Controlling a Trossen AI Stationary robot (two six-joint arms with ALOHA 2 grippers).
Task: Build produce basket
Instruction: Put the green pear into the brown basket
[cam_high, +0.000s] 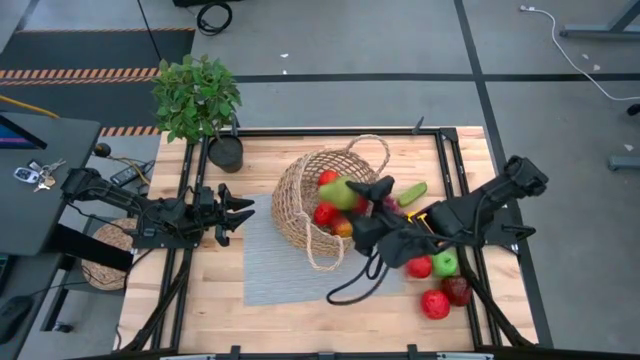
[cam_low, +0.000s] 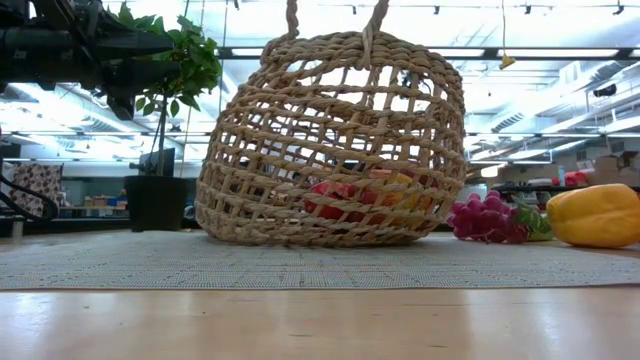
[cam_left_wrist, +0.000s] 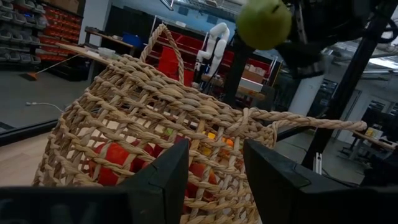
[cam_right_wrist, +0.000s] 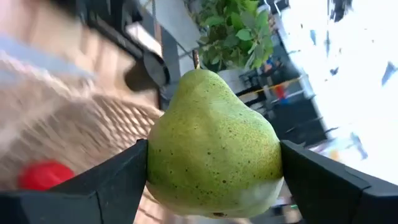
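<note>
Basket (cam_high: 310, 205) mouth gapes directly below the pear (cam_high: 338, 192) clamped in the right fingers (cam_high: 352, 193); left fingers (cam_high: 238, 212) apart beside it

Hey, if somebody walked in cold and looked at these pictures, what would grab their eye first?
Probably the green pear, clamped in the right claw above the mouth of the wicker basket, which stands upright on the grey mat with red and orange produce already inside. Next, the loose fruit on the wood at the right: a green apple, red apples and purple grapes. The left claw waits open beside the basket.
</note>
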